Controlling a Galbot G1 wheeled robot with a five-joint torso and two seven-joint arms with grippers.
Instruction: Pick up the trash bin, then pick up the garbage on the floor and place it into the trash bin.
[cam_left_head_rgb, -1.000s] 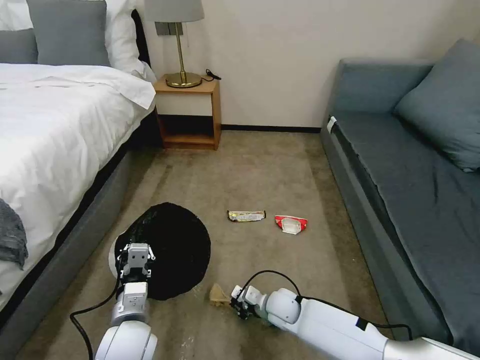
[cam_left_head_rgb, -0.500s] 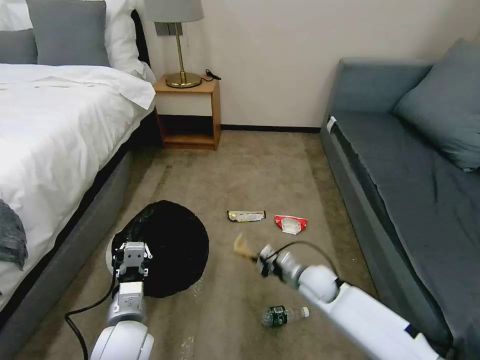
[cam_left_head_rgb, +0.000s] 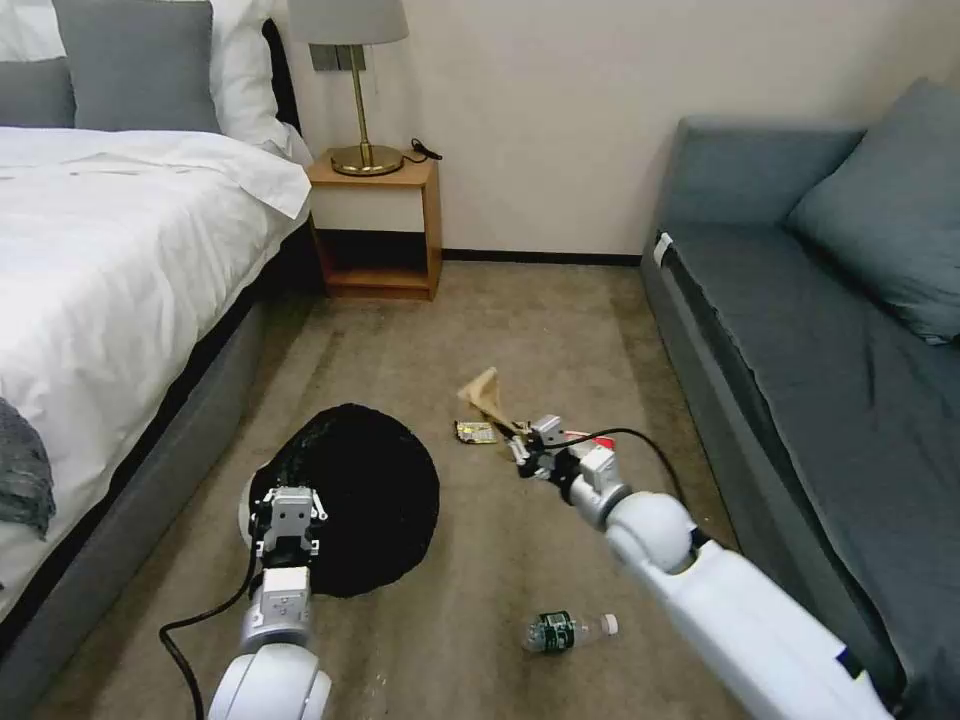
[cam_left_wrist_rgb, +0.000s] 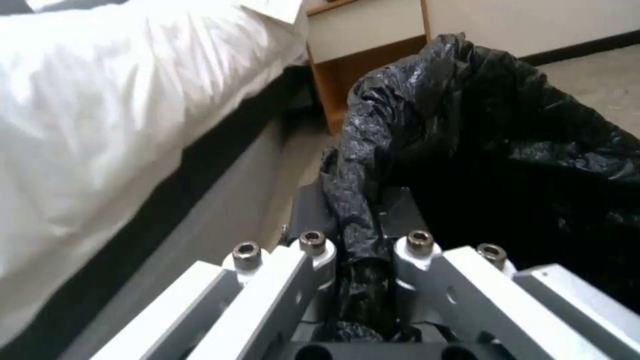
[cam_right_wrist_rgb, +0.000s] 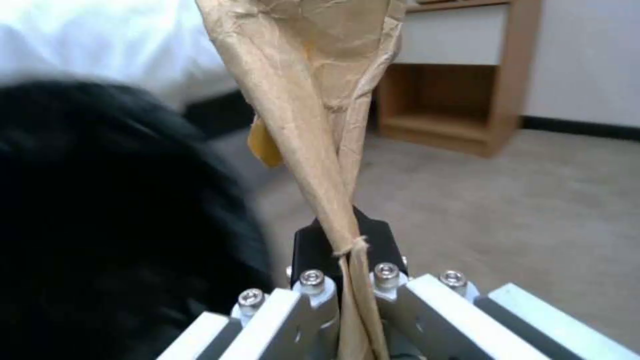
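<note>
The left hand (cam_left_head_rgb: 290, 520) pinches the black-lined white trash bin (cam_left_head_rgb: 345, 495). The right hand (cam_left_head_rgb: 524, 448) grips the crumpled brown paper bag (cam_left_head_rgb: 483, 393) beside it. A loose pinch could drop the bag outside.

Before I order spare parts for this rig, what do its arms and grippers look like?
Both arms are glossy white with rounded joint housings and silver-grey wrist sections. A loose black cable loops beside each wrist. The left gripper and right gripper are pale grey metal linkages with hex-socket bolts and black fingers. The right arm carries small black patches.
</note>
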